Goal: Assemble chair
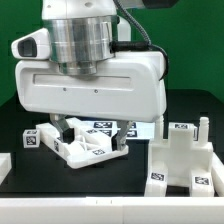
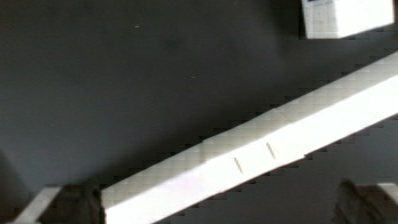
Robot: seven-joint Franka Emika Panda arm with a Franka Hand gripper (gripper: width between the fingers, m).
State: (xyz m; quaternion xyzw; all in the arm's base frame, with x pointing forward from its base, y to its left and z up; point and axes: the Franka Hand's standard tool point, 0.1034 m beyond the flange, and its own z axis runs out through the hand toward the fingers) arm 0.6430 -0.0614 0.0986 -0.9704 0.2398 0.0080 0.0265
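My gripper [image 1: 88, 132] hangs low over the table, nearer the exterior camera than a cluster of white chair parts [image 1: 85, 146] bearing black-and-white tags, at the table's middle. In the wrist view a long white bar [image 2: 267, 145] runs diagonally across the black table. Its lower end lies between my two dark fingers [image 2: 71, 206], close to one of them and well apart from the other. The gripper [image 2: 222, 206] is open and holds nothing. Another white chair part [image 2: 349, 16] shows at the wrist picture's corner. Most of the cluster shows below my hand's body in the exterior view.
A larger blocky white chair piece [image 1: 186, 158] with tags stands at the exterior view's right. A small tagged white block [image 1: 30, 140] lies at the left. A flat tagged white sheet [image 1: 146, 128] lies behind the gripper. The table [image 1: 130, 175] is black.
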